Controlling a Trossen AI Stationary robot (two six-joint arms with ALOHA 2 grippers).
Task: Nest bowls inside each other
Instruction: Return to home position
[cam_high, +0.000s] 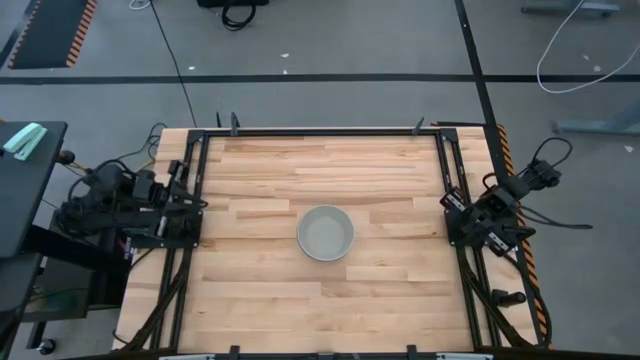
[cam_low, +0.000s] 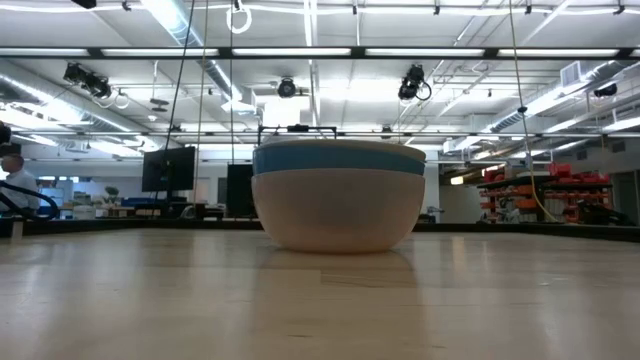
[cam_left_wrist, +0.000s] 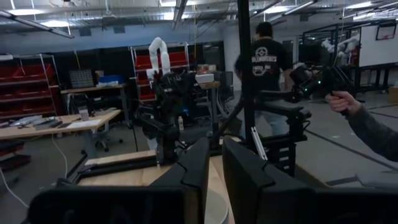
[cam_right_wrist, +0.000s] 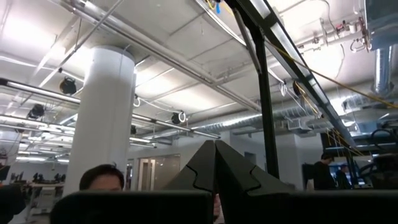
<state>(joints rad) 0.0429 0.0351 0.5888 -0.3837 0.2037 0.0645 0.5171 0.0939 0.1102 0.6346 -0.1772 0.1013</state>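
Note:
The three bowls sit nested in one stack at the table's middle. From above, only the pale grey-white bowl (cam_high: 325, 232) shows, as the innermost one. In the low view the stack (cam_low: 338, 195) stands upright on its base: a pale salmon outer wall, a blue band (cam_low: 338, 160) above it, and a thin white rim on top. My left gripper (cam_high: 196, 212) rests at the table's left edge; in its wrist view the fingers (cam_left_wrist: 216, 174) stand a narrow gap apart. My right gripper (cam_high: 449, 212) rests at the right edge, shut (cam_right_wrist: 215, 155). Both are far from the stack.
Bare wood lies all round the stack inside the black frame rails (cam_high: 320, 131). Beyond the table, a person in a black shirt (cam_left_wrist: 264, 59) stands with their back turned, a hand (cam_left_wrist: 341, 101) holds a device, and a head (cam_right_wrist: 102, 177) shows in the right wrist view.

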